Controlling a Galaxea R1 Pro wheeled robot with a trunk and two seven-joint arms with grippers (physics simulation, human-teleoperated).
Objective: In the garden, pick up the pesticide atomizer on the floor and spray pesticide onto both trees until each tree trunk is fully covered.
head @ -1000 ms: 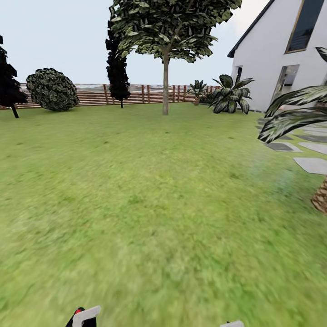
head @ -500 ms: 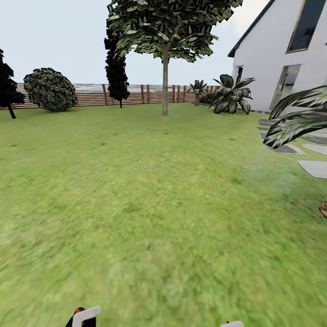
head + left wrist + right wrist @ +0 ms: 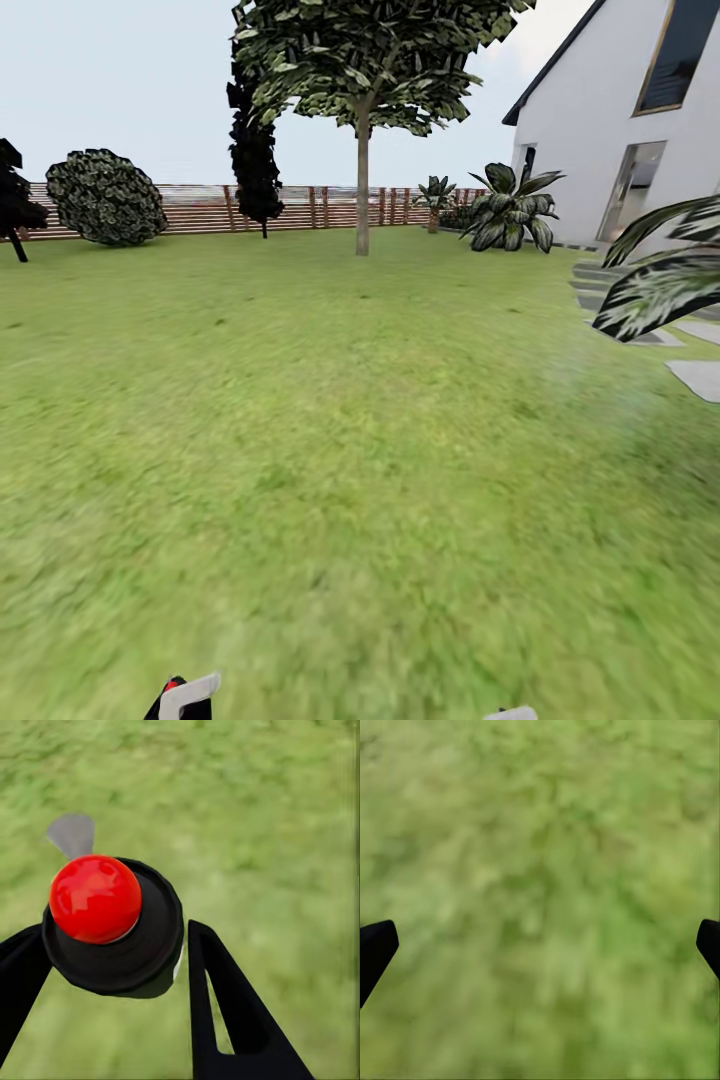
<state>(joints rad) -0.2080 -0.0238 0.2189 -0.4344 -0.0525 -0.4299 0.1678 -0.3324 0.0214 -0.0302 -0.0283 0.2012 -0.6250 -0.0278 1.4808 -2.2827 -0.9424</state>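
Left hand (image 3: 112, 967): closed on atomizer (image 3: 112, 926) | Right hand (image 3: 540, 945): open, empty | Tree trunk (image 3: 362, 190): 12 o'clock, far across lawn (image 3: 330, 450) | Change: palm fronds (image 3: 660, 275) slid toward 3 o'clock; base advancing, spraying pending.

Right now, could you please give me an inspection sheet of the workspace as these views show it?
Surface: green lawn, blurred close to the robot.
Job's things: atomizer with red top, between the left gripper's fingers; tree trunk far ahead, upright, pale.
Clutter: nothing seen on the grass.
Grippers: left gripper shut on the atomizer; right gripper open above grass.
Cables: nothing seen.
Surroundings: wooden fence, round bush, dark cone tree, white house, paving stones, palm fronds.
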